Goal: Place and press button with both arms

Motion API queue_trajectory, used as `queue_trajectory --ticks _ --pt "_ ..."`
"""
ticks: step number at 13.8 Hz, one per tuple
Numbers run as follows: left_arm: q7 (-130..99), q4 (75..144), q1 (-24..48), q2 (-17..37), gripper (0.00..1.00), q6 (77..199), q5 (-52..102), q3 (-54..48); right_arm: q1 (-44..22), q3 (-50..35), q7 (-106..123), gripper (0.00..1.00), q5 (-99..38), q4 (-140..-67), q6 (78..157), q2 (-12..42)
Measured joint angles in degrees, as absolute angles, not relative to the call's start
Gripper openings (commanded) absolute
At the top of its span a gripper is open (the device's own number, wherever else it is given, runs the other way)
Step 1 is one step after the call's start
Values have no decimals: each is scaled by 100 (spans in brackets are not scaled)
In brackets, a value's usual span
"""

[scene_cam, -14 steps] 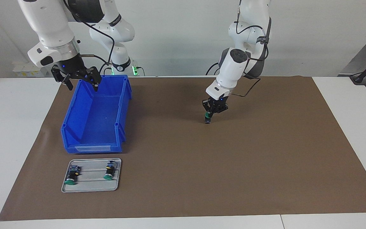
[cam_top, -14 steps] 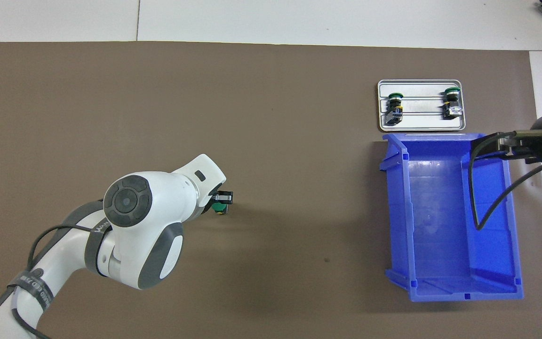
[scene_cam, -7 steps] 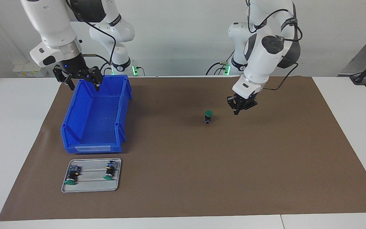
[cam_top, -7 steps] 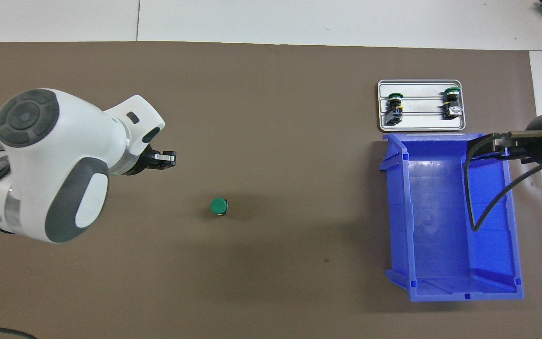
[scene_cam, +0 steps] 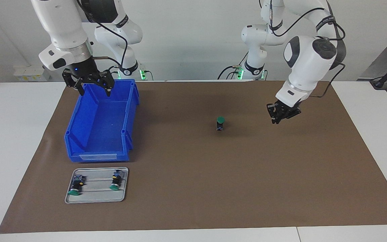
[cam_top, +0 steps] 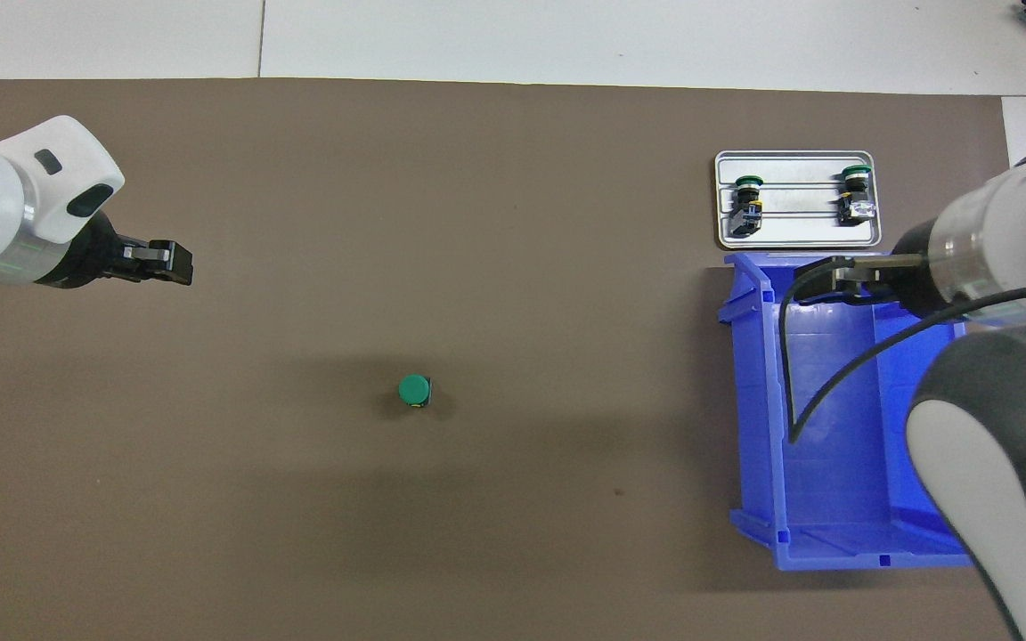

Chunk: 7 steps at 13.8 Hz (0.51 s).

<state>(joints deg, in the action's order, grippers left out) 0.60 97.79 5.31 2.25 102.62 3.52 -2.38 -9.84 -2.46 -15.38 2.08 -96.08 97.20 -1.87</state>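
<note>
I have let go of the button (scene_cam: 220, 123); it stands upright mid-frame on the mat. My left gripper (scene_cam: 282, 116) has drawn away, fingers' state unclear. Placing is done; pressing remains. My right gripper (scene_cam: 92, 85) hangs spread over the blue bin (scene_cam: 79, 148), upper left.

A blue bin (scene_cam: 99, 124) sits on the brown mat (scene_cam: 247, 185) covering the bench. Just beside it, farther from the robots, a grey tray (scene_cam: 96, 198) holds two green-capped buttons (scene_cam: 75, 186).

Green-capped black button (scene_cam: 220, 123) on a plain brown mat (scene_cam: 247, 174); blue bin (scene_cam: 99, 124); grey tray (scene_cam: 96, 197); white arms (scene_cam: 306, 60).
</note>
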Motion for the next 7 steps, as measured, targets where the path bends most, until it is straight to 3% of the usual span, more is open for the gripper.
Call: queue_trajectory --ticks 4,7 --pt "54 8914 531 222 58 9243 12 -237 -1758 -258 -2484 95 213 -9828 10108 -101" --pt "7 8711 531 226 68 9054 -129 -234 -2386 -266 -3383 95 268 -9861 10461 183"
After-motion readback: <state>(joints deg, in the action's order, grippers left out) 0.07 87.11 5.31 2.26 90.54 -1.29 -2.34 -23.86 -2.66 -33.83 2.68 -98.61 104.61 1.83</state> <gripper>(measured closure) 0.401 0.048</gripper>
